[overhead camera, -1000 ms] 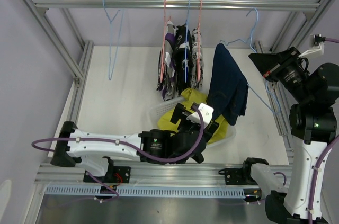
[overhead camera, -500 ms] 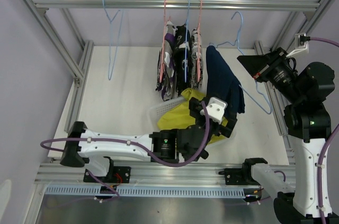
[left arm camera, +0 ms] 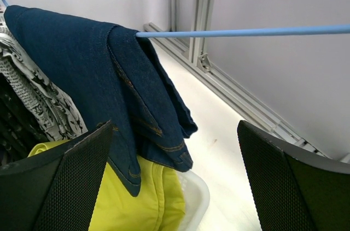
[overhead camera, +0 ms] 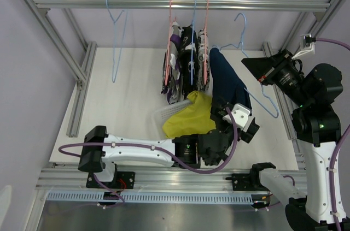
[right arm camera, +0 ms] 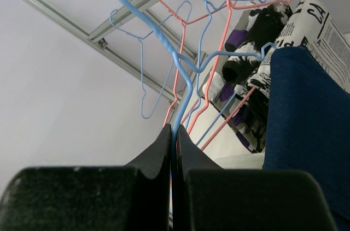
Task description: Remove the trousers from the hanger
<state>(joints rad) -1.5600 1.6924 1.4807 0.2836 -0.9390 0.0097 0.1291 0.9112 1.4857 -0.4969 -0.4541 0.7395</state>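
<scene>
My right gripper is shut on the wire of a blue hanger, held off the rail. Navy trousers drape over that hanger's bar. My left gripper is open and empty, just below and in front of the navy trousers' hanging end, not touching them. Yellow trousers lie in a white basket. Three patterned pairs hang on the rail: purple-white-black, black-and-white splatter, grey-white.
An empty blue hanger hangs at the left of the rail. Aluminium frame posts border the white table on the left and on the right. The basket stands at the table's near middle.
My left arm has swung right, from over the yellow trousers to below the navy trousers. My right gripper has carried the hanger and navy trousers leftward, towards the other pairs.
</scene>
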